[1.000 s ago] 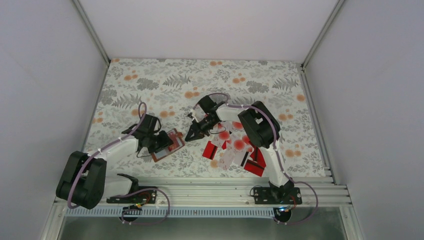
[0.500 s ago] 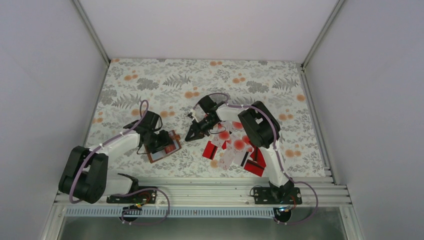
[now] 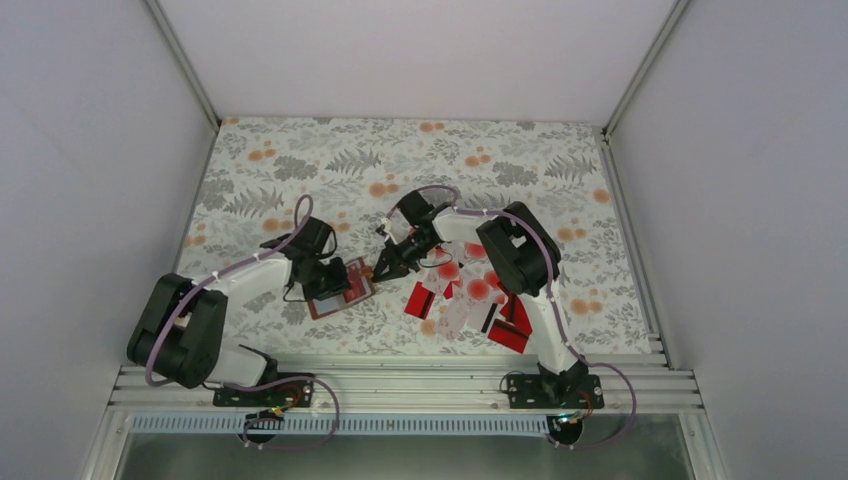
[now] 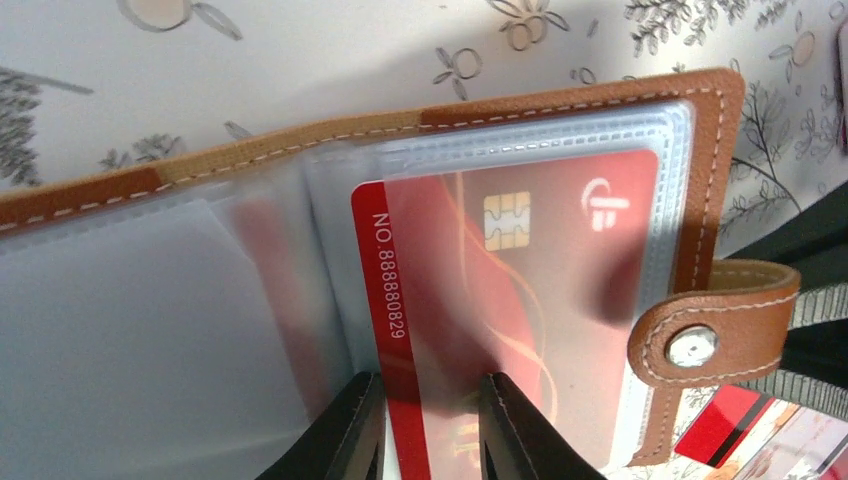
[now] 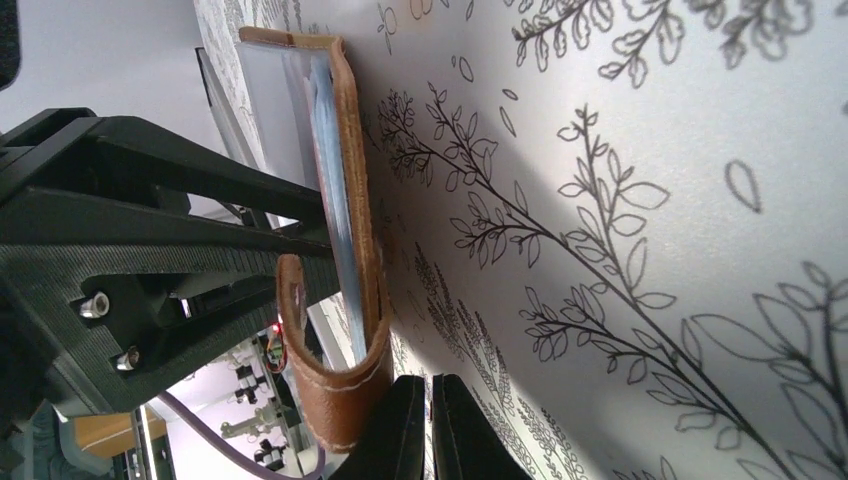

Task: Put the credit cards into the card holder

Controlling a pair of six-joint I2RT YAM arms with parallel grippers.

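The brown card holder (image 3: 352,293) lies open on the floral table, under my left gripper (image 3: 333,283). In the left wrist view a red credit card (image 4: 540,260) sits partly inside a clear sleeve of the holder (image 4: 705,200). My left gripper (image 4: 430,430) has its jaws a little apart, straddling the card's near end. My right gripper (image 3: 382,270) is shut and empty, its tips (image 5: 428,420) next to the holder's snap strap (image 5: 335,400). Several loose red and white blotched cards (image 3: 470,292) lie in a heap under the right arm.
The floral cloth (image 3: 500,170) covers the table, between white walls. An aluminium rail (image 3: 400,375) runs along the near edge. The left gripper's black body (image 5: 150,260) shows just behind the holder in the right wrist view. More loose cards (image 4: 725,425) lie beyond the strap.
My left gripper and the holder swung toward the near left, then back right, ending closer to my right gripper. The right arm has not moved.
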